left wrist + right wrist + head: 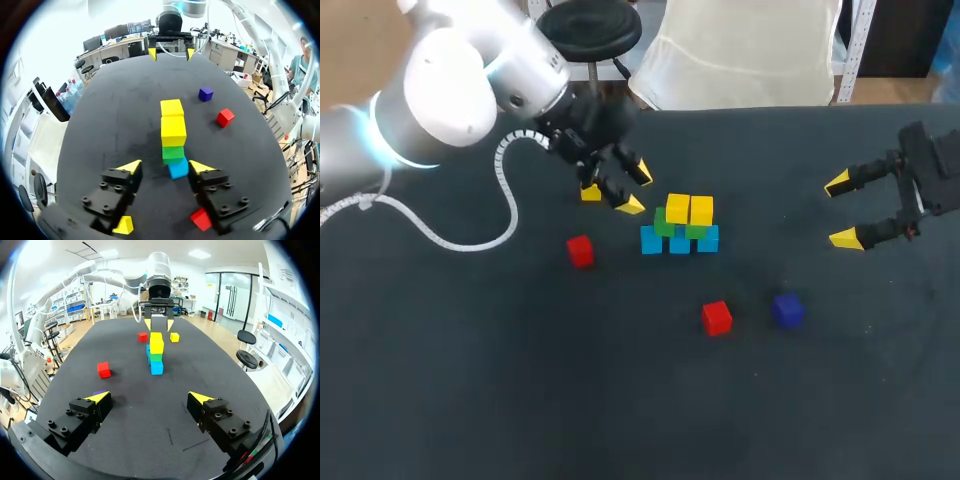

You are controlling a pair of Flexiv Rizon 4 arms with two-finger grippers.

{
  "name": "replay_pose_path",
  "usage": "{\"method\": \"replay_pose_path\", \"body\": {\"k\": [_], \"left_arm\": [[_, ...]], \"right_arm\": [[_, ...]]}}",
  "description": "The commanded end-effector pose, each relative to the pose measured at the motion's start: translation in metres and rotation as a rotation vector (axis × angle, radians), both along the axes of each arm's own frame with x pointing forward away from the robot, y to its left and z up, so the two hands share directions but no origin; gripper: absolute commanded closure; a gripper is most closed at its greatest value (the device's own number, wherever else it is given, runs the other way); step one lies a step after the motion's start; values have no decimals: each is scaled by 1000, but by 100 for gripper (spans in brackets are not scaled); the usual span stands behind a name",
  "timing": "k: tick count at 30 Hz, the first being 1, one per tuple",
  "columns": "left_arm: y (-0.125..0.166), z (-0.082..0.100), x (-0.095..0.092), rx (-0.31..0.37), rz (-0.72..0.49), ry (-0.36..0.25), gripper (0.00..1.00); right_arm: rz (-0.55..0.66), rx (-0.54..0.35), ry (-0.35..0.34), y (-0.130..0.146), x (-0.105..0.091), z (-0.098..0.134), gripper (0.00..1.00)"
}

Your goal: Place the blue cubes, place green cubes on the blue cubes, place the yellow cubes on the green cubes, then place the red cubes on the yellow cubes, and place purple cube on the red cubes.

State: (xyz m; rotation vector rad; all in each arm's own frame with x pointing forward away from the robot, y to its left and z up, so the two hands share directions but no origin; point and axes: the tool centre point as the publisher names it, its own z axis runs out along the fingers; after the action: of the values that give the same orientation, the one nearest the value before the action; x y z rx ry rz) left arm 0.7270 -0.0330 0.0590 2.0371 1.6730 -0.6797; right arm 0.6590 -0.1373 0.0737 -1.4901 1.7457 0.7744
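A stack stands mid-table: a row of blue cubes (pixel 680 243), green cubes (pixel 664 222) on them, two yellow cubes (pixel 690 210) on top. My left gripper (pixel 636 188) hovers just left of the stack, open and holding nothing. In its wrist view the gripper (pixel 165 166) faces the row end-on, with a blue cube (pixel 178 168) low between its tips. A loose yellow cube (pixel 590 192) lies beside it. Red cubes lie at the left (pixel 580 250) and front (pixel 717 317), and the purple cube (pixel 787 310) is beside the latter. My right gripper (pixel 842 210) waits open at the far right.
The dark table (pixel 470 380) has wide bare cloth in front and to the left. In the right wrist view the gripper (pixel 150 398) looks along the table at the stack (pixel 156 355), with a red cube (pixel 104 369) to one side.
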Motion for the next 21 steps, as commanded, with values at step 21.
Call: {"method": "replay_pose_path", "body": {"k": [21], "left_arm": [[-17,-1,-19,87,-66,-6,100]], "right_arm": [[2,2,0,0,1,-1,0]]}}
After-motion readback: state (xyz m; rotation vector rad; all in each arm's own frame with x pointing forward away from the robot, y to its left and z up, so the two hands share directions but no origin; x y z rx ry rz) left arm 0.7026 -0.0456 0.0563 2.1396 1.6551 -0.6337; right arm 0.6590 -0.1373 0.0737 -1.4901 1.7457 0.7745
